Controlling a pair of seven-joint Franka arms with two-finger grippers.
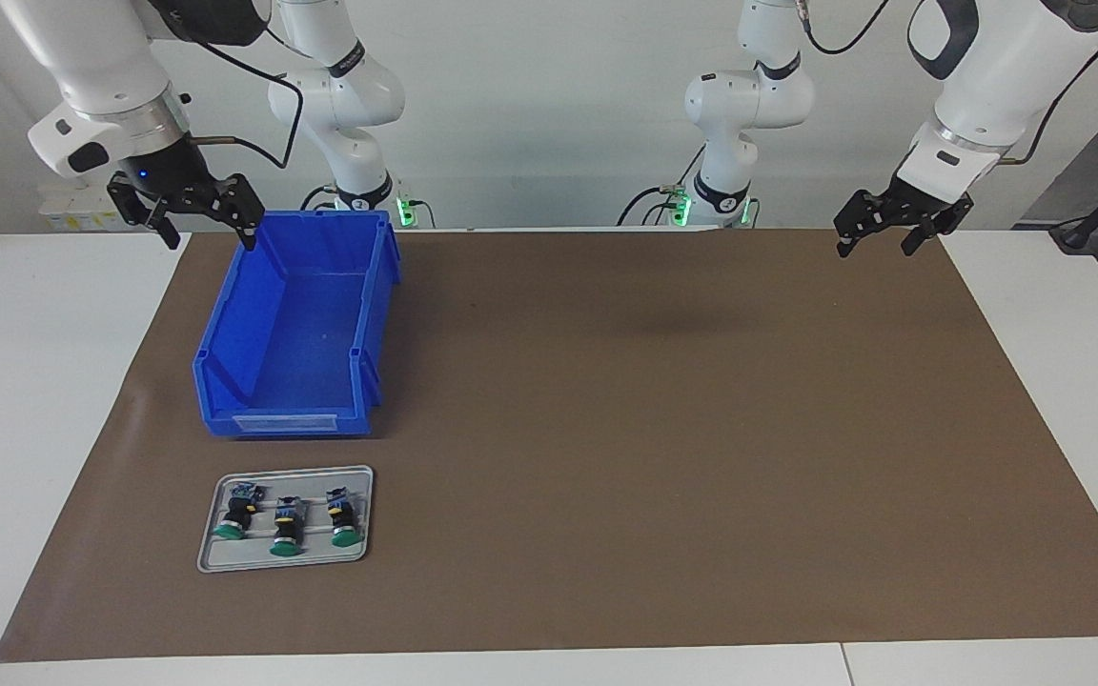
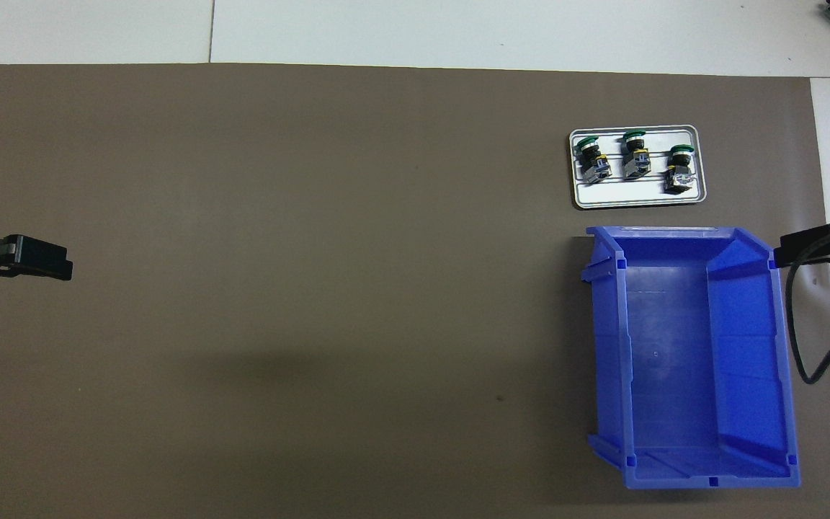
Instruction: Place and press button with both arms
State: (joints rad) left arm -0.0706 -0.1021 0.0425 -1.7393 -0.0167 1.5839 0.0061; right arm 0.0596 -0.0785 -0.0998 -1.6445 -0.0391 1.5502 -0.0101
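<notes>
Three green-capped buttons are lying side by side on a small grey tray (image 1: 211,534) toward the right arm's end of the table (image 1: 53,381), which is carrying a brown mat (image 1: 654,429). The button (image 1: 288,526) in the middle of the row is resting on its side with its green cap pointing away from the robots, and its two neighbours (image 1: 236,513) (image 1: 343,517) are lying the same way; whether the three are touching one another is hard to make out.

A blue bin (image 1: 373,314) is sitting on the mat just beside the tray, nearer to the robots, with nothing showing inside it.

The right end effector (image 1: 201,229) is hanging in the air over the table's edge beside the bin's corner nearest the tray, its fingers standing spread apart and gripping nothing. The left end effector (image 1: 878,238) is hovering over the mat at the left arm's end of the table, well apart from the tray, with its fingers likewise spread wide and carrying nothing. Both arms are waiting.
</notes>
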